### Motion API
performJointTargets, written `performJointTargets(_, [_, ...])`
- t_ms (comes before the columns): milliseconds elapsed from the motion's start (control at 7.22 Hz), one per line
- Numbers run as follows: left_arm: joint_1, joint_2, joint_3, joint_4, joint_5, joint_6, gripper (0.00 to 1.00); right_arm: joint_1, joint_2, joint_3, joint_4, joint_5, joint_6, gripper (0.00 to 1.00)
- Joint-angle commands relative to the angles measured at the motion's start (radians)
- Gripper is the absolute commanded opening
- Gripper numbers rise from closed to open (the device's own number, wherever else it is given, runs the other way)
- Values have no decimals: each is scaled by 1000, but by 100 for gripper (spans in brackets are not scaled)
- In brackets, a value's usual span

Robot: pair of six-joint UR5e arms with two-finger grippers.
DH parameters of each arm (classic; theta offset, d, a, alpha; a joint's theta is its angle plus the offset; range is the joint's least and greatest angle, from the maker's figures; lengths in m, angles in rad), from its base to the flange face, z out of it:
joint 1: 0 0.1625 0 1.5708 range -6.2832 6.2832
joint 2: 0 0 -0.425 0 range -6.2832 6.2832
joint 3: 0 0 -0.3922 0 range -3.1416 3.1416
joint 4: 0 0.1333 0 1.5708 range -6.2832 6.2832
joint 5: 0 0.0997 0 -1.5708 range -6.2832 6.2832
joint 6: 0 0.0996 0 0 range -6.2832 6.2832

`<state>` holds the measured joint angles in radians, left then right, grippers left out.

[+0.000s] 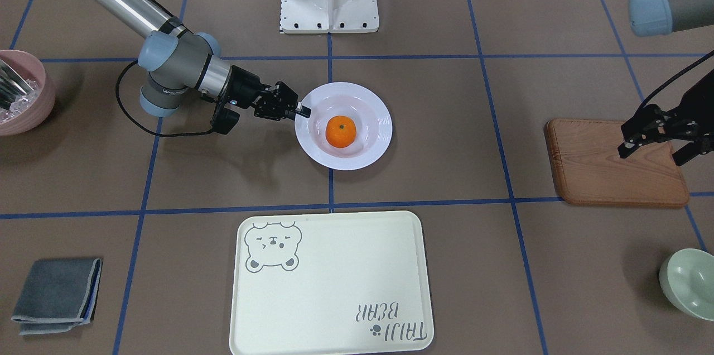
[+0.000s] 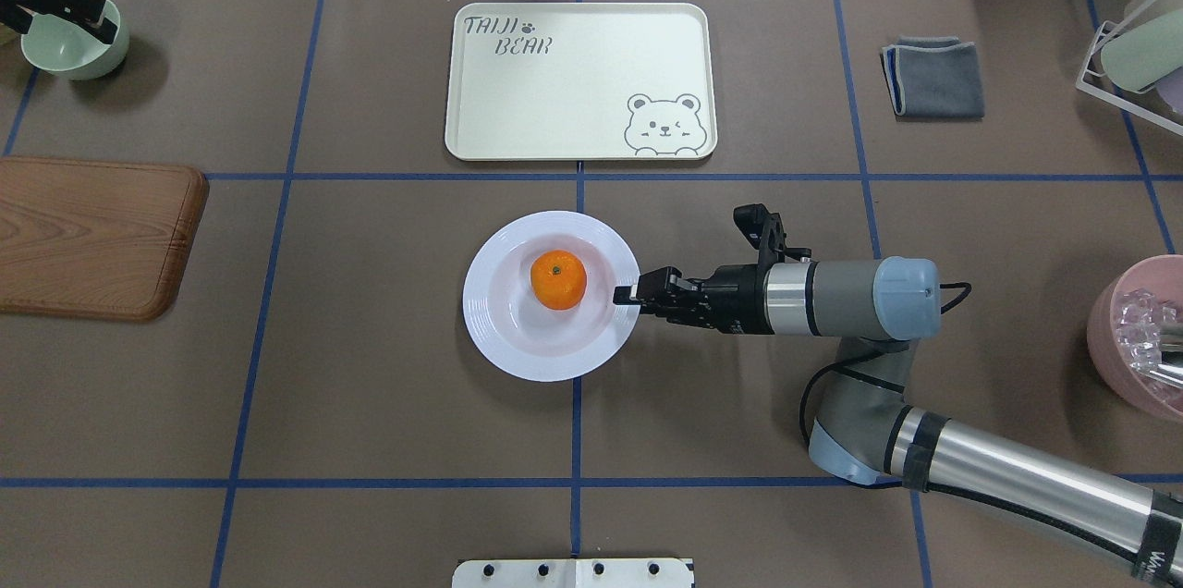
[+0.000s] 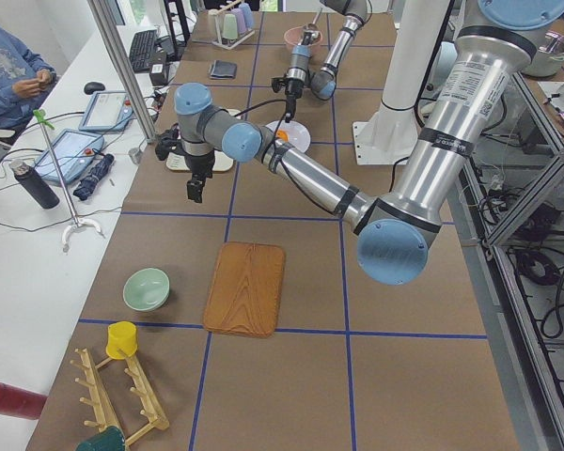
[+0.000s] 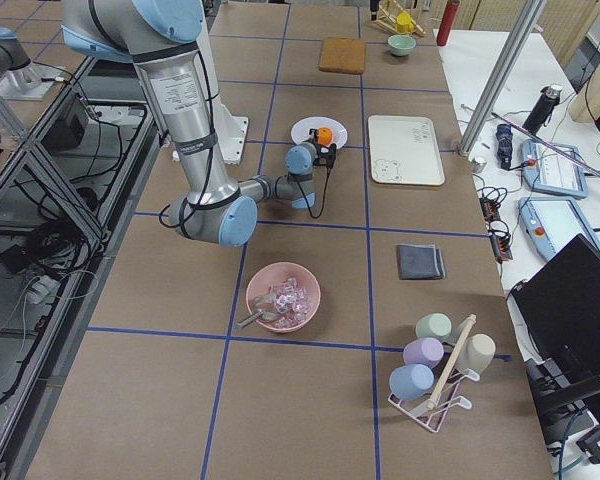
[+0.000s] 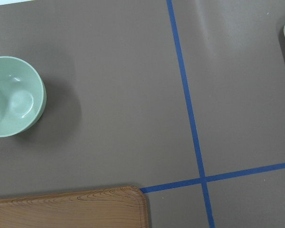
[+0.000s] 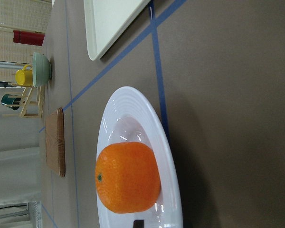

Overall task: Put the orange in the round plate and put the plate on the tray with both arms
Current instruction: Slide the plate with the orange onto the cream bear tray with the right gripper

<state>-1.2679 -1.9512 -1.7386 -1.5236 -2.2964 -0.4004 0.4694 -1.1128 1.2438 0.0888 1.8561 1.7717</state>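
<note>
The orange lies in the well of the white round plate, which rests flat on the table's middle. My right gripper is turned on its side at the plate's rim nearest the right arm and is closing on it. In the right wrist view one black fingertip shows above the rim, beside the orange. The cream bear tray stands bare beyond the plate. My left gripper hangs open and holds nothing above the wooden board's edge.
Under the left arm lie a brown wooden board and a mint-green bowl. A pink bowl sits behind the right arm, a folded grey cloth beside the tray, a cup rack at the far corner.
</note>
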Motion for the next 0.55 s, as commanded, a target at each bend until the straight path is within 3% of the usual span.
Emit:
performJointTargets(0, [-1, 1, -2, 3, 0, 0, 98, 0, 1, 2, 2, -2, 0, 0])
performJointTargets(416, [-2, 1, -2, 3, 0, 0, 98, 2, 14, 9, 6, -9, 0, 0])
